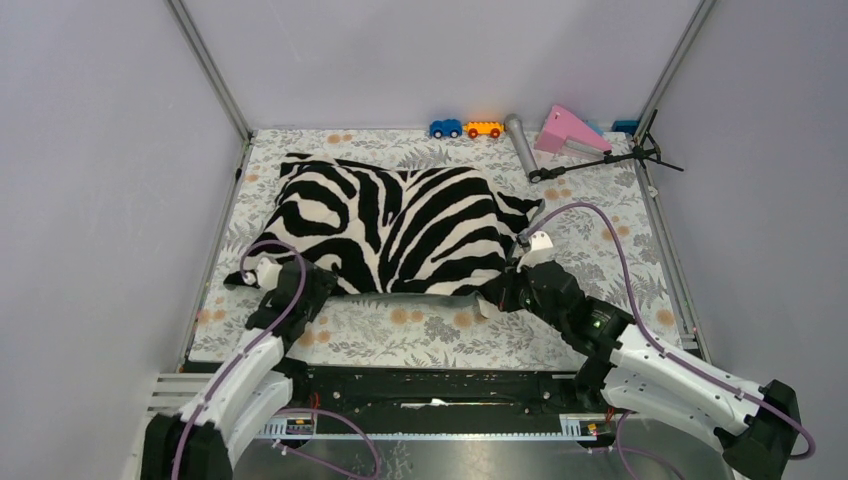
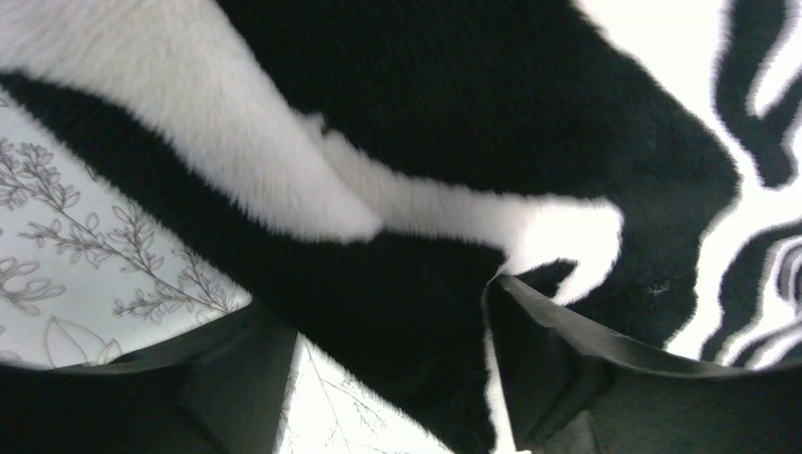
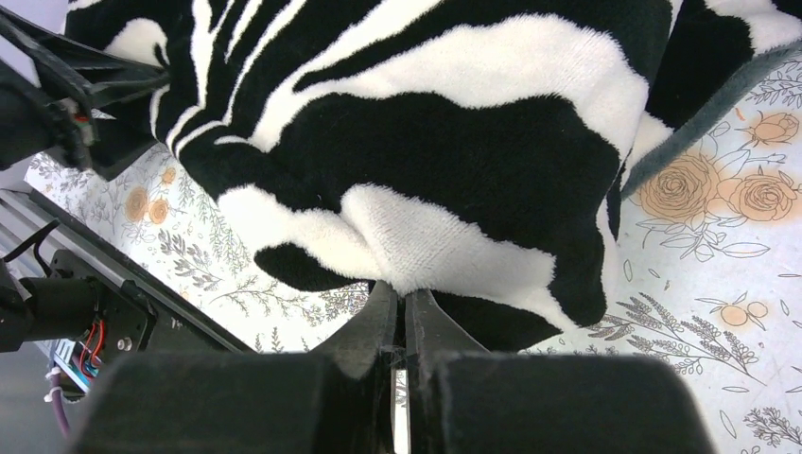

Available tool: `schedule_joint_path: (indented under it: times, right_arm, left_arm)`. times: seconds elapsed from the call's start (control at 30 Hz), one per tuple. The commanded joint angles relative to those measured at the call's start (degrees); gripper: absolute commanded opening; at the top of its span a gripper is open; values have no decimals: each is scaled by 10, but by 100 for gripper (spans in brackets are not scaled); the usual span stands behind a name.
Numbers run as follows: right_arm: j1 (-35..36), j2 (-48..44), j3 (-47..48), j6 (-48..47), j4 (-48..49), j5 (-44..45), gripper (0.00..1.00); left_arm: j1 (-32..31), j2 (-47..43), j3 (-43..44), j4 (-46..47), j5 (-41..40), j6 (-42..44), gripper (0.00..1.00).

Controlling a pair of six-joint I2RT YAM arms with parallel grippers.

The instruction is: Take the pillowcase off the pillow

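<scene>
The pillowcase [image 1: 400, 225] lies zebra side up in the middle of the floral table and covers the pillow, which is hidden inside it. A strip of its grey plush face shows in the right wrist view [image 3: 705, 118]. My left gripper [image 1: 272, 283] is at the near left corner. In the left wrist view it [image 2: 388, 364] is open wide, with a black-furred corner of the pillowcase [image 2: 416, 142] lying between the jaws. My right gripper [image 1: 498, 296] is at the near right corner. In the right wrist view it [image 3: 402, 301] is shut on a fold of the pillowcase [image 3: 426, 142].
At the back edge stand a blue toy car [image 1: 445, 128], an orange toy car [image 1: 484, 128], a grey cylinder [image 1: 521, 143], a pink wedge [image 1: 570, 130] and a black tripod [image 1: 610, 158]. Metal frame posts [image 1: 215, 75] rise at the back corners. A black rail [image 1: 430, 385] runs along the near edge.
</scene>
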Motion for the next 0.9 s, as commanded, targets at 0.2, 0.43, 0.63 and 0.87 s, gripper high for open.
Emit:
schedule_joint_path:
  times: [0.2, 0.43, 0.63, 0.87]
  right_arm:
    - [2, -32, 58, -55, -66, 73, 1]
    - [2, -28, 141, -91, -70, 81, 0]
    - [2, -23, 298, -120, -92, 57, 0]
    - [1, 111, 499, -137, -163, 188, 3]
  left_arm:
    - [20, 6, 93, 81, 4, 109, 0]
    - [19, -101, 275, -63, 20, 153, 0]
    - [19, -92, 477, -140, 28, 218, 0]
    - [19, 145, 702, -208, 80, 255, 0]
